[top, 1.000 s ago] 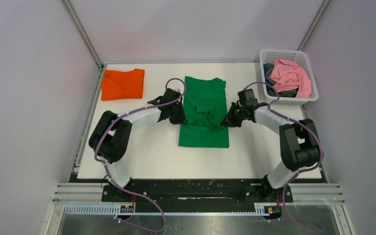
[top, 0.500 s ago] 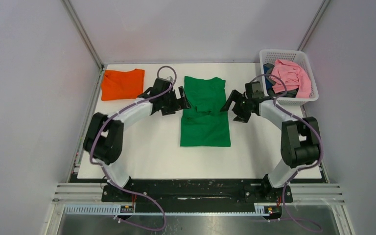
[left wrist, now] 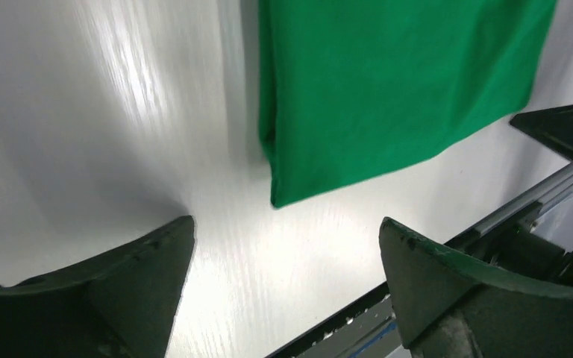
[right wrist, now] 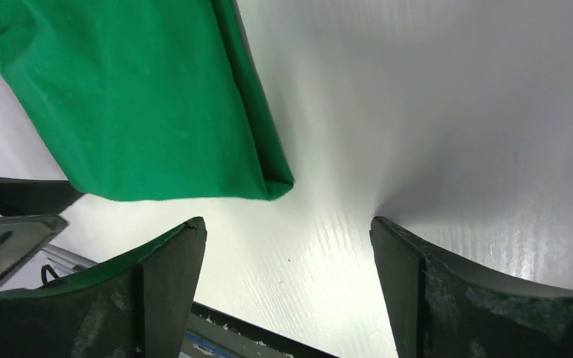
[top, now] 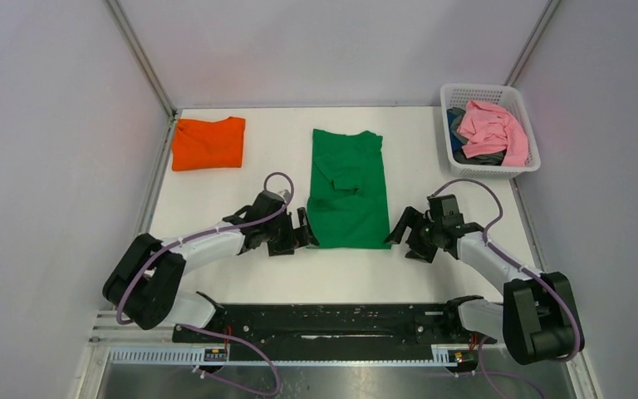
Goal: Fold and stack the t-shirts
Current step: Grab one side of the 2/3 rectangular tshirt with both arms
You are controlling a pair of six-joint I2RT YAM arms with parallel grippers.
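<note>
Green t-shirt folded to a long strip at mid-table, one gripper off each near corner.
Far left, the orange t-shirt lies folded, well apart across bare table. The left gripper, jaws spread and empty, sits just beside the strip's near left corner. The right gripper, equally spread and empty, is beside the near right corner. A basket stands at the far right edge.

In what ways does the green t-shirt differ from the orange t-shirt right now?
The green t-shirt is a long, narrow strip; the orange t-shirt is a shorter, wider block. The green one lies mid-table; the orange one sits at the far left corner. Both lie flat on the white table.
</note>
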